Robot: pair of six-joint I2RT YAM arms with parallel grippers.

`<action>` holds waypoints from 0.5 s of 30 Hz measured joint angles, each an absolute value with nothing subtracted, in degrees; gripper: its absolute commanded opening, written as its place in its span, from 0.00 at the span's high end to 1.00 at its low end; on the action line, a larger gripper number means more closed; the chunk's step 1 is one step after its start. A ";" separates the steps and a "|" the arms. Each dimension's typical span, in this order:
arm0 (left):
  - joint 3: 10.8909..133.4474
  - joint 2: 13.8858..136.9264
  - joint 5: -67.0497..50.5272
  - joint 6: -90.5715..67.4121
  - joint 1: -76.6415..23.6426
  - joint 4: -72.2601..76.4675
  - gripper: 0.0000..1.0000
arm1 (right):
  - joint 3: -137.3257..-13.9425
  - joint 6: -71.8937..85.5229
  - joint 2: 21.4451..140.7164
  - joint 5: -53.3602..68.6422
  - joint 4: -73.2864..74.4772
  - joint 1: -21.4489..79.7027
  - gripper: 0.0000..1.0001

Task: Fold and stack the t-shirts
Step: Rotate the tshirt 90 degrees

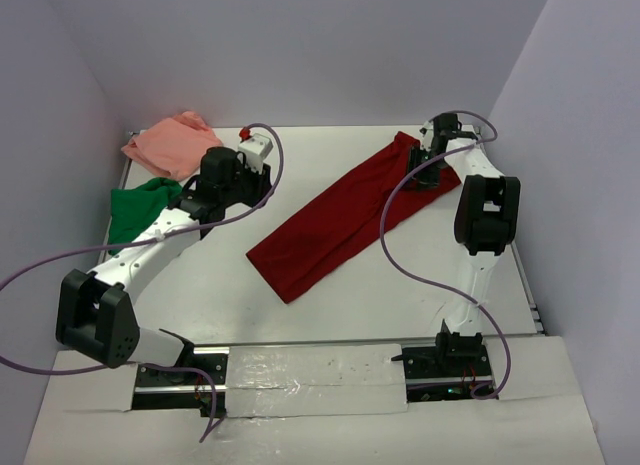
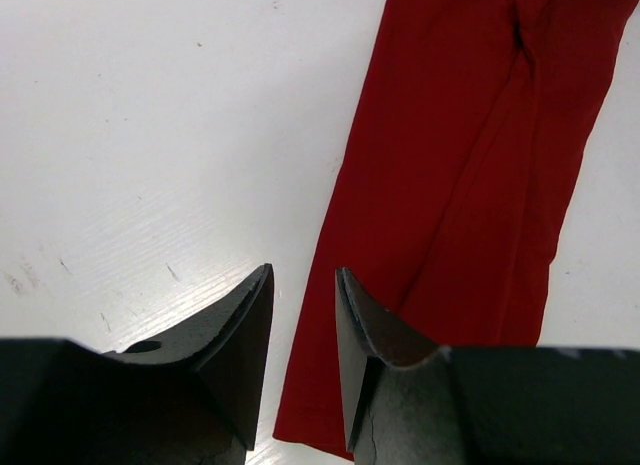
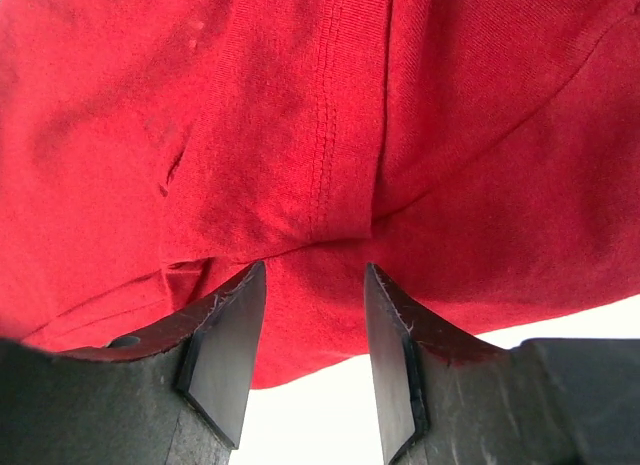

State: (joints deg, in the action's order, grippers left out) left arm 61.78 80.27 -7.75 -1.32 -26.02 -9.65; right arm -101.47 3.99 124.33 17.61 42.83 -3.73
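The dark red t-shirt (image 1: 330, 230) lies as a long narrow strip slanting from the table's middle to the far right. My right gripper (image 1: 425, 173) is down at its far end. In the right wrist view its fingers (image 3: 315, 270) stand apart over the shirt's hem (image 3: 300, 115), with nothing pinched between the pads. My left gripper (image 1: 238, 175) hovers left of the strip. It stands open and empty (image 2: 303, 273), looking along the shirt (image 2: 460, 185) from near its closer end. A green t-shirt (image 1: 135, 207) and a salmon pink t-shirt (image 1: 170, 145) lie at the far left.
The white table (image 1: 330, 320) is boxed in by lavender walls on the left, back and right. Purple cables loop from both arms, one (image 1: 395, 250) draped over the red strip's right side. The arm bases and a rail sit at the near edge.
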 measured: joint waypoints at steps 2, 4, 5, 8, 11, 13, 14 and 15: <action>61.78 80.12 -7.77 -1.32 -25.85 -9.65 0.60 | -101.23 3.99 124.33 17.23 42.68 -3.73 0.49; 61.78 79.83 -7.79 -1.32 -25.69 -9.65 0.61 | -101.14 3.95 124.33 16.38 42.54 -3.73 0.49; 61.78 79.68 -7.77 -1.34 -25.63 -9.65 0.61 | -101.08 3.92 124.33 15.99 42.46 -3.73 0.49; 61.78 79.33 -7.86 -1.34 -25.39 -9.65 0.61 | -100.36 3.73 124.31 15.07 41.15 -3.73 0.49; 61.76 79.24 -7.99 -1.34 -25.34 -9.65 0.61 | -100.03 3.36 124.33 14.41 40.77 -3.62 0.49; 61.73 79.24 -8.03 -1.34 -25.32 -9.65 0.62 | -100.03 3.27 124.33 14.37 40.03 -3.62 0.50; 61.73 79.24 -8.12 -1.34 -25.28 -9.65 0.62 | -100.03 3.16 124.31 14.41 39.57 -3.62 0.50; 61.73 79.20 -8.16 -1.34 -25.23 -9.65 0.62 | -100.03 3.14 124.33 14.41 39.33 -3.62 0.50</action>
